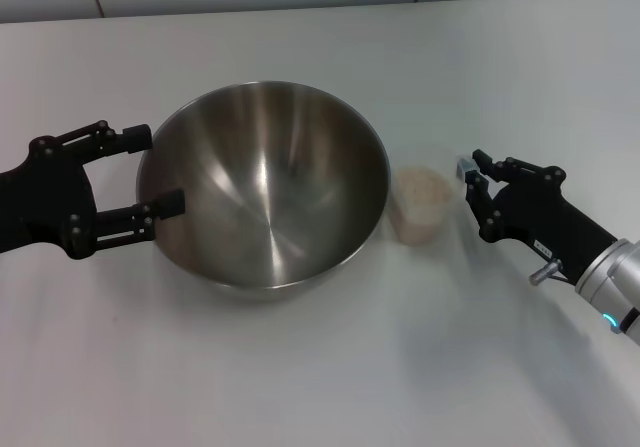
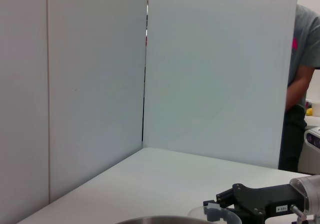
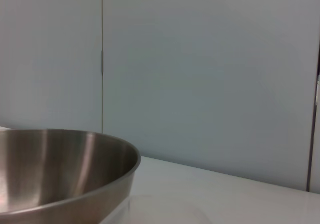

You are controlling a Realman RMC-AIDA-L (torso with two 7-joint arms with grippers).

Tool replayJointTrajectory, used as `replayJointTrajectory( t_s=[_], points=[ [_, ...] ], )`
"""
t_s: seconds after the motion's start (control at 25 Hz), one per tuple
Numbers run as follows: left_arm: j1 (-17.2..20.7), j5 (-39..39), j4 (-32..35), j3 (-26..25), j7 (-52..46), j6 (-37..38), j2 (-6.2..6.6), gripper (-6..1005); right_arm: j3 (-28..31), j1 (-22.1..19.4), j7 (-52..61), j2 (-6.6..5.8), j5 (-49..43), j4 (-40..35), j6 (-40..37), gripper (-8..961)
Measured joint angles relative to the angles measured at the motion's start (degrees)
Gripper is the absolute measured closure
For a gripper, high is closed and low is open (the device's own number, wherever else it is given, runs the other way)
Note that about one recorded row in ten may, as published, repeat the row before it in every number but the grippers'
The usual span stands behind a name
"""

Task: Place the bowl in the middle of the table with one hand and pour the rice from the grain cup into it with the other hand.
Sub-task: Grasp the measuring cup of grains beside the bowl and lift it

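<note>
The steel bowl (image 1: 265, 187) stands on the white table (image 1: 320, 367) near its middle, empty. My left gripper (image 1: 160, 170) is open at the bowl's left rim, one fingertip just outside the rim and the other overlapping it. The clear grain cup (image 1: 422, 205) holds pale rice (image 1: 420, 185) and stands just right of the bowl. My right gripper (image 1: 478, 195) is closing right beside the cup's right side. The bowl also fills the lower left of the right wrist view (image 3: 60, 174). The left wrist view shows the bowl's rim (image 2: 160, 219) and the right gripper (image 2: 220, 206) beyond it.
White panels wall off the table's far side (image 2: 210, 73). A person in a grey shirt (image 2: 302, 68) stands beyond the panels. Bare tabletop lies in front of the bowl (image 1: 300, 387) and behind it (image 1: 300, 47).
</note>
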Motion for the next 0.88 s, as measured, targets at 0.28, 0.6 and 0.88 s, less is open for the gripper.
replayJointTrajectory(
  t_s=[0.28, 0.6, 0.88],
  points=[
    [0.0, -0.01, 0.0, 0.0, 0.08, -0.15, 0.02, 186, -0.13, 0.0, -0.04, 0.01, -0.03, 0.06, 0.06, 821],
    [0.02, -0.23, 0.0, -0.09, 0.2, -0.16, -0.04, 187, 0.7, 0.0, -0.04, -0.02, 0.04, 0.32, 0.08, 942],
    [0.02, -0.45, 0.0, -0.09, 0.2, -0.15, -0.07, 187, 7.0, 0.02, -0.37, -0.07, 0.11, 0.62, -5.05, 940]
  ],
)
